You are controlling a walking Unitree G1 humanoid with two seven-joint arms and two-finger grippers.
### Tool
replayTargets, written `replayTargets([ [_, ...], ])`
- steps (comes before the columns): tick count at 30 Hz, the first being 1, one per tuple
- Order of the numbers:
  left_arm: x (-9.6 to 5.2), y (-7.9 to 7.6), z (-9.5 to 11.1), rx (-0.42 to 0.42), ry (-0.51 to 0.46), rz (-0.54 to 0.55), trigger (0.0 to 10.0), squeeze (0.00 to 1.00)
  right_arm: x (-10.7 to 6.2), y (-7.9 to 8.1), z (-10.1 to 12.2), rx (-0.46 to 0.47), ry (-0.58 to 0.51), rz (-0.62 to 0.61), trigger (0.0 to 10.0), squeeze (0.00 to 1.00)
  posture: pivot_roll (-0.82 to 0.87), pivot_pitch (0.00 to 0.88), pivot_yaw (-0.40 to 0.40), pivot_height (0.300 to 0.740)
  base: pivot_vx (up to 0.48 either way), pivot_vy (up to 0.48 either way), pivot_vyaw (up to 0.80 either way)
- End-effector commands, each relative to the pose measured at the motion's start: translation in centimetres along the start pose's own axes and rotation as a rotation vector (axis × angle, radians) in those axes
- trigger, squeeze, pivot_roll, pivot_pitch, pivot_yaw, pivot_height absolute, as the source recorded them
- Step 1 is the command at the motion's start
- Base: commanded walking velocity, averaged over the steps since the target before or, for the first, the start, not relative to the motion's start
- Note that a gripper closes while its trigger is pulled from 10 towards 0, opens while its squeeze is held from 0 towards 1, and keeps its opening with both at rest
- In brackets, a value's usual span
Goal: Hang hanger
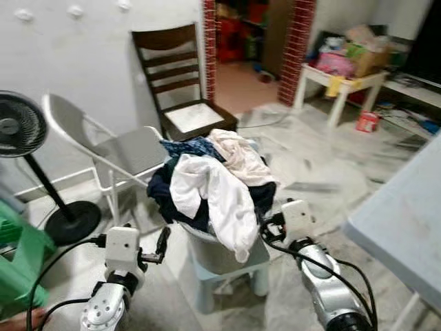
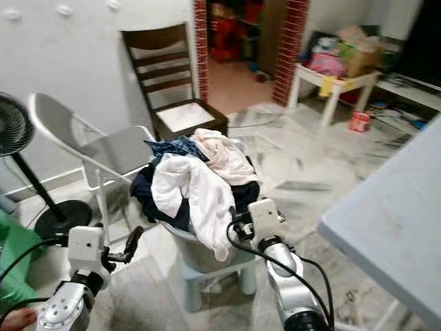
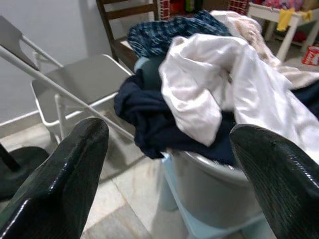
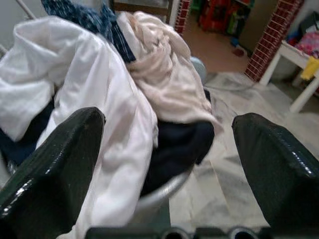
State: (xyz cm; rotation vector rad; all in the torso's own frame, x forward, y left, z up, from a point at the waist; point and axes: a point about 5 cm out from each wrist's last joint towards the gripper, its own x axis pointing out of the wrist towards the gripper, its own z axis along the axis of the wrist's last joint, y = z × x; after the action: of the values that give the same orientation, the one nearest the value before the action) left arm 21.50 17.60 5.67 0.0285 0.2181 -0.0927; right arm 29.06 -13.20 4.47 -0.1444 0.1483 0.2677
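**Both grippers raised before a heaped laundry basket**

Nearest the head camera, the left gripper (image 1: 164,243) and the right gripper (image 1: 265,229) are held up on either side of a grey basket (image 1: 213,252) that stands on a pale blue stool (image 1: 256,263). Each wrist view shows its own two black fingers (image 3: 60,184) spread wide apart with nothing between them; the right ones (image 4: 55,164) likewise frame only cloth.

The basket is piled high with clothes: a white garment (image 1: 220,196) draped over the front rim and hanging down, a cream one (image 1: 238,155) toward the right gripper, a blue patterned piece (image 1: 189,147) at the top, and dark navy fabric (image 3: 149,119) beneath. No hanger can be made out, so neither its direction nor its place relative to the grippers can be told.

The left wrist view brings in the grey folding chair (image 3: 84,82) just beside the basket; the right wrist view looks past the heap toward a red brick doorway (image 4: 271,37). The head views add a wooden chair (image 1: 176,76), a standing fan (image 1: 21,127) and a white side table (image 1: 344,86).
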Motion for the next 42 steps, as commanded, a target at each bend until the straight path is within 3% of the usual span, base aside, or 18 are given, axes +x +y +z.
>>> replayTargets([
  [1, 0.0, 0.6, 0.2, 0.012, -0.005, 0.021, 10.0, 0.00, 0.4, 0.5, 0.6, 0.007, -0.020, 0.015, 10.0, 0.00, 0.07, 0.000, -0.020, 0.740, 0.345, 0.000, 0.00],
  [11, 0.0, 0.7, -0.1, 0.005, 0.008, 0.036, 10.0, 0.00, 0.3, 0.7, 0.4, 0.005, -0.008, 0.035, 10.0, 0.00, 0.07, 0.000, -0.027, 0.740, 0.033, 0.000, 0.00],
  [19, -0.2, 0.6, -0.5, 0.001, 0.021, 0.031, 10.0, 0.00, 0.4, 1.7, 0.5, 0.013, 0.003, 0.107, 10.0, 0.00, 0.07, 0.000, -0.034, 0.740, 0.000, 0.000, 0.00],
  [29, -1.4, 0.5, -1.4, 0.007, 0.051, 0.019, 10.0, 0.00, 0.3, 2.9, -0.1, 0.023, 0.047, 0.170, 10.0, 0.00, 0.10, 0.008, -0.050, 0.740, 0.000, 0.000, 0.00],
  [34, -2.2, 0.6, -1.7, 0.024, 0.058, 0.003, 10.0, 0.00, 0.8, 4.2, -0.4, 0.030, 0.091, 0.205, 10.0, 0.00, 0.12, 0.015, -0.056, 0.740, 0.000, 0.000, 0.00],
  [39, -4.0, 1.0, -2.3, 0.038, 0.094, 0.007, 10.0, 0.00, 1.7, 7.3, -0.8, 0.013, 0.162, 0.280, 10.0, 0.00, 0.18, 0.054, -0.073, 0.740, 0.000, 0.000, 0.00],
  [42, -4.8, 1.2, -2.5, 0.039, 0.107, 0.026, 10.0, 0.00, 2.0, 8.3, -0.6, 0.035, 0.173, 0.294, 10.0, 0.00, 0.20, 0.067, -0.082, 0.740, 0.000, 0.000, 0.00],
])
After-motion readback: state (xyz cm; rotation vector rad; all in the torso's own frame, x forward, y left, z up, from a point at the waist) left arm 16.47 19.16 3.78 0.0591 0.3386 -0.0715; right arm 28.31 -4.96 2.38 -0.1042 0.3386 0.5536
